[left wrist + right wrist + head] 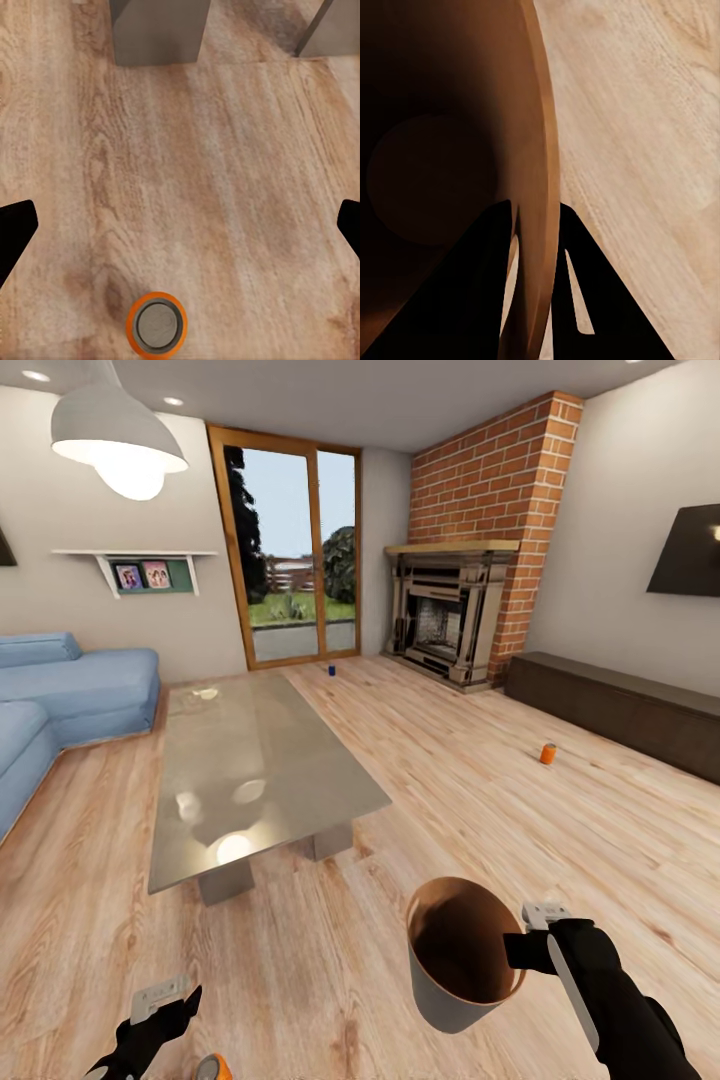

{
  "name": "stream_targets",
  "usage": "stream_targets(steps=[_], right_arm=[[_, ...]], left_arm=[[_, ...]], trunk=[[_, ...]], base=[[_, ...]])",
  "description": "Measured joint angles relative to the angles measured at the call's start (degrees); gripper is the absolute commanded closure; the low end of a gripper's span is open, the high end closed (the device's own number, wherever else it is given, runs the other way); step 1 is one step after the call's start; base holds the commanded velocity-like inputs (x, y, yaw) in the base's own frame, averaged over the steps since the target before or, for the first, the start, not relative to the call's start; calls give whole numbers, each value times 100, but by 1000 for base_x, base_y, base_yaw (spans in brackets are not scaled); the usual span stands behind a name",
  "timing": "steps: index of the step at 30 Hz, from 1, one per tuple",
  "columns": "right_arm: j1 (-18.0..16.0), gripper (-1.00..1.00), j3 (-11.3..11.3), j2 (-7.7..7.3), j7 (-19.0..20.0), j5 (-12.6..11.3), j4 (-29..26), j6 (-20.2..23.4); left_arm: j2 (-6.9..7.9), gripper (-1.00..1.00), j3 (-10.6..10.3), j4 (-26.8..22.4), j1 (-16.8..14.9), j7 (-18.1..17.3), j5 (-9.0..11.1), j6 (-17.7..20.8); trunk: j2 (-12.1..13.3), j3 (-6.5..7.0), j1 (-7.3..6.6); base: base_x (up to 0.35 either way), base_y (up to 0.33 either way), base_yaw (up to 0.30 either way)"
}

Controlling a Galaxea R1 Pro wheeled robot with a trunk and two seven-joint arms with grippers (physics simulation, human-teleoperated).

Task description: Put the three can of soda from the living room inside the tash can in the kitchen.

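Observation:
In the head view, my right gripper (527, 949) is shut on the rim of the tash can (455, 960), a grey bin with a brown inside, held tilted above the wood floor. The right wrist view has one finger inside and one outside the tash can's wall (536, 150), with my right gripper (538, 225) clamped on it. One orange can of soda (213, 1068) stands on the floor by my left gripper (155, 1020). From above, this can (156, 323) sits upright below my open left gripper (180, 229). A second orange can (547, 754) stands far right. A blue can (331, 670) stands near the glass door.
A low shiny-topped table (250, 770) stands ahead on the left; its legs (157, 30) are close to my left gripper. A blue sofa (70, 695) lines the left wall. A brick fireplace (450, 610) and a dark low cabinet (620, 705) are on the right.

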Motion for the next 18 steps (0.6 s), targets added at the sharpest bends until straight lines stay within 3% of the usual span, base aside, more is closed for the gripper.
stream_targets(steps=[18], right_arm=[[0, 100, 0, 0, 0, 1, 0, -1]], left_arm=[[23, -100, 0, 0, 0, 0, 0, -1]], trunk=[[0, -164, 0]], base=[[0, 0, 0]])
